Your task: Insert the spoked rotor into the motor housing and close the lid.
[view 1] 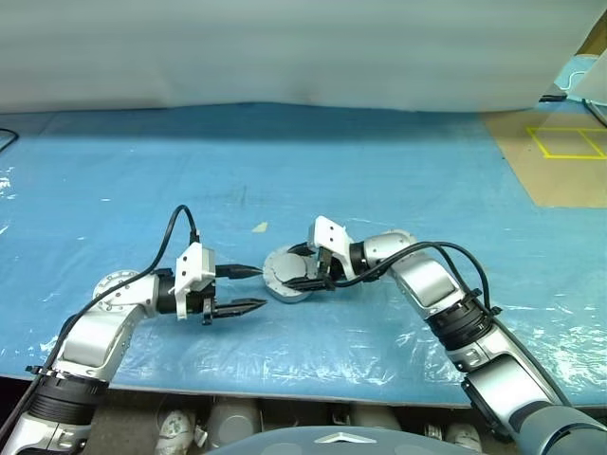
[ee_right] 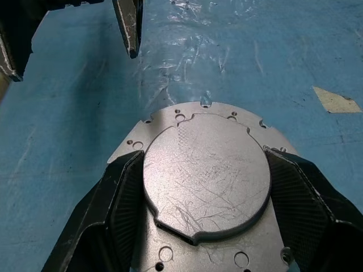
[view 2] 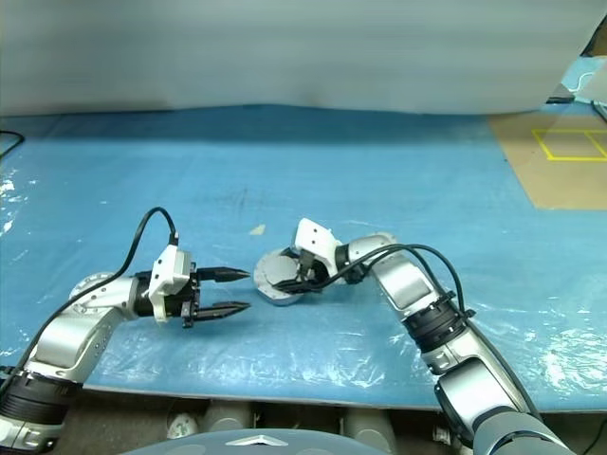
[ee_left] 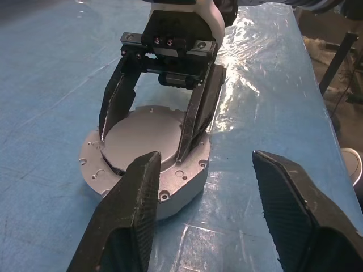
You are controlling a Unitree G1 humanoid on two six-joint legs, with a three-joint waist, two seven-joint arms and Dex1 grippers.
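- The table (view 1: 398,180) is spread with one blue plastic sheet, glossy and wrinkled towards its near edge; a strip of brown board with yellow tape lines (view 1: 567,142) lies well off to the far right of the housing.
- One motor housing (ee_right: 170,127) sits on the sheet near the table's middle: a round, silver-grey metal body with a flat flange dotted with small holes and a notched outline.
- One lid (ee_right: 207,175) lies flat on top of the housing, a plain grey disc with fine scratches on its face and one squared notch in its edge, sitting inside the flange.
- The right gripper (ee_left: 153,133) reaches over the housing from its right side; its two black fingers (ee_right: 122,195) are clamped on opposite edges of the lid.
- The left gripper (view 1: 251,289) hangs just left of the housing, pointing at it, its two fingers (ee_left: 133,212) held apart with nothing between them and clear of the metal.
- One small pale scrap (view 1: 259,227) lies on the sheet just beyond the housing.
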